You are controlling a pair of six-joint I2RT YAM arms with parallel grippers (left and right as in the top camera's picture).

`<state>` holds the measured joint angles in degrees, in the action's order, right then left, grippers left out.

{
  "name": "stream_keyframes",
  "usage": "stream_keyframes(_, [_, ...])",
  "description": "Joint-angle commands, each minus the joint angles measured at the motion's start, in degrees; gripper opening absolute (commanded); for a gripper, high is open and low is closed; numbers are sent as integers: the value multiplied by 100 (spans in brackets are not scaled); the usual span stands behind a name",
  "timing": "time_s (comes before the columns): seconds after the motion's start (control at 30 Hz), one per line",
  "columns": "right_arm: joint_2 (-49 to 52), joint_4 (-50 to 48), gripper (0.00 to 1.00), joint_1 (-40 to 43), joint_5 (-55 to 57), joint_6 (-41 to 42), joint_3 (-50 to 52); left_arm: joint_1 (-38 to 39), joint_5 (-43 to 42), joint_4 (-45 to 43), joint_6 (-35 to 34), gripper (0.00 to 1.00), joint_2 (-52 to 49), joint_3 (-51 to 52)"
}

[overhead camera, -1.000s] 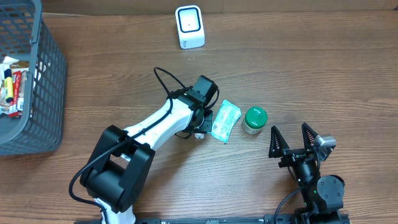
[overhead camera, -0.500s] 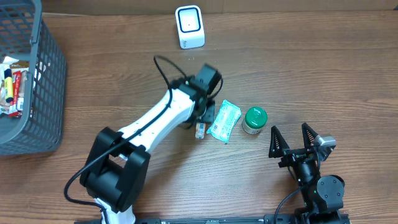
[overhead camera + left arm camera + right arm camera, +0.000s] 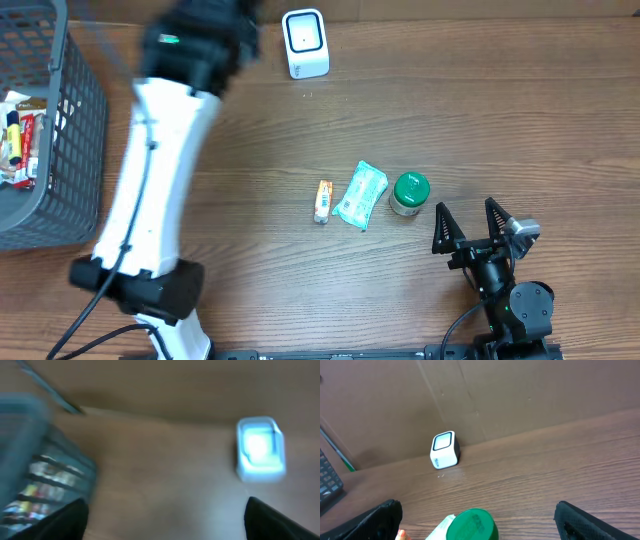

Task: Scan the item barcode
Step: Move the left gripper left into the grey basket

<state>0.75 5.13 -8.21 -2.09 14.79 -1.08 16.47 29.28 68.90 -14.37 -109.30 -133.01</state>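
Nearest the robot's base, the right gripper (image 3: 468, 226) sits at the near right edge of the wooden table (image 3: 520, 120), its 2 fingers spread fully apart with nothing between them. Just beyond it, 3 things lie in a row on the table. A green-lidded jar (image 3: 409, 192) stands upright on the right, with a pale blue-green packet (image 3: 361, 195) just beside it in the middle. A small orange tube (image 3: 322, 201) lies flat on the left, near the packet but apart from it, and neither gripper touches it. Further back, the left arm (image 3: 150, 170) stretches, blurred, toward the far left corner. Its wrist view shows the left gripper (image 3: 165, 512) with fingers wide apart and empty, between the grey basket (image 3: 85, 120) of goods and the white barcode scanner (image 3: 304, 43). The scanner stands at the far edge before the brown wall (image 3: 520, 390).
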Motion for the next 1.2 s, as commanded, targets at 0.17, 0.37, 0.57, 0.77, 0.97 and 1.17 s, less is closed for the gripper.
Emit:
stream_keyframes(0.17, [-35, -35, 100, 46, 68, 4, 61, -1749, -568, -393, 1447, 100, 68, -1075])
stream_keyframes(0.37, [-37, -35, 100, 46, 70, 4, 61, -3058, -1067, -553, 1617, 100, 55, -1071])
stream_keyframes(0.57, [-37, -33, 100, 46, 70, 4, 61, -4352, -1775, -614, 1856, 98, -63, -957])
stream_keyframes(0.77, [-37, -35, 100, 46, 70, 4, 61, -5042, -2022, -315, 1961, 95, -780, -872])
stream_keyframes(0.97, [-37, -35, 100, 46, 70, 4, 61, -5237, -2037, -140, 2299, 100, -1923, -872])
stream_keyframes(1.17, [-37, -33, 100, 46, 70, 4, 61, -5355, -2046, -247, 2559, 100, -3073, -872])
